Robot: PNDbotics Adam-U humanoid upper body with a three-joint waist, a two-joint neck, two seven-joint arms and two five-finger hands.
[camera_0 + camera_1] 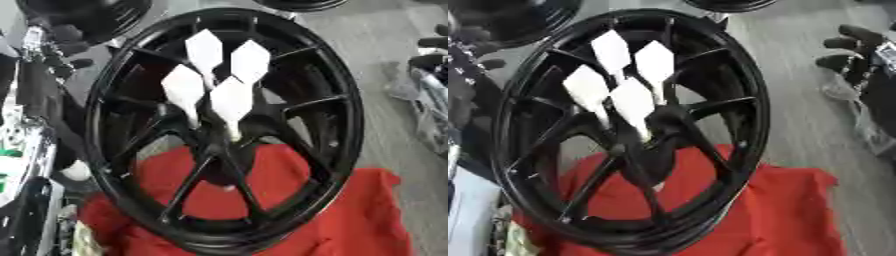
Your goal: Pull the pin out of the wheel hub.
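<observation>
Black wheel hub stood tilted on the red cloth, four white pins still in its centre.

The wheel hub (223, 130) leaned over the red cloth (350, 215) on the grey floor (385, 60), and the white pins (232, 100) fanned up out of its middle, untouched. The right hand (852, 52) hovered well apart at the right edge, dark fingers spread open on nothing. The left hand (52, 47) sat at the upper left; whether its fingers were spread, I couldn't tell.

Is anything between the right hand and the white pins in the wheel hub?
Yes, the wheel's rim. The right hand sits at the right edge, fingers spread open, holding nothing. Bare grey floor and the wheel's black rim lie between it and the white pins, which stand clear above the spokes.
</observation>
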